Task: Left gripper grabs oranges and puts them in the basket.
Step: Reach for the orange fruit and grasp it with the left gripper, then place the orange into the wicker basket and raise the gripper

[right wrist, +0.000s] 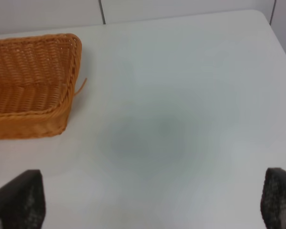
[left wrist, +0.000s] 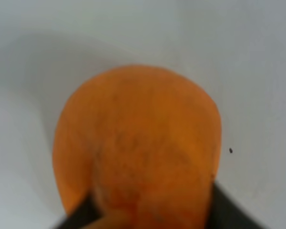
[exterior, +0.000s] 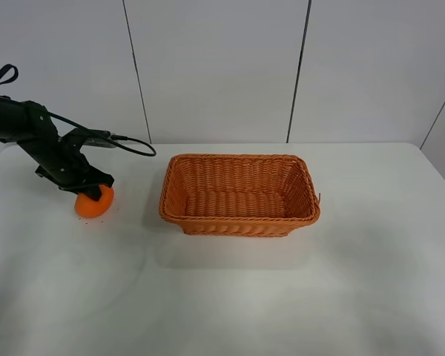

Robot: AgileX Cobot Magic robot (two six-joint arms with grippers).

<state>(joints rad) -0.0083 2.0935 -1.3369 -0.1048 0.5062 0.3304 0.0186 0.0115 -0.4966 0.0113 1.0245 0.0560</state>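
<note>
The orange (exterior: 94, 205) sits on the white table at the far left, to the left of the empty wicker basket (exterior: 239, 217). My left gripper (exterior: 91, 193) is down over the orange from the back left, with a finger on each side of it. In the left wrist view the orange (left wrist: 138, 148) fills the middle of the frame and the black fingers (left wrist: 229, 210) press against its two sides. My right gripper (right wrist: 152, 195) is open and empty over bare table, to the right of the basket (right wrist: 33, 71). It does not show in the exterior high view.
A black cable (exterior: 126, 142) loops off the left arm toward the basket's back left corner. A white panelled wall stands behind the table. The table's right edge runs past the basket.
</note>
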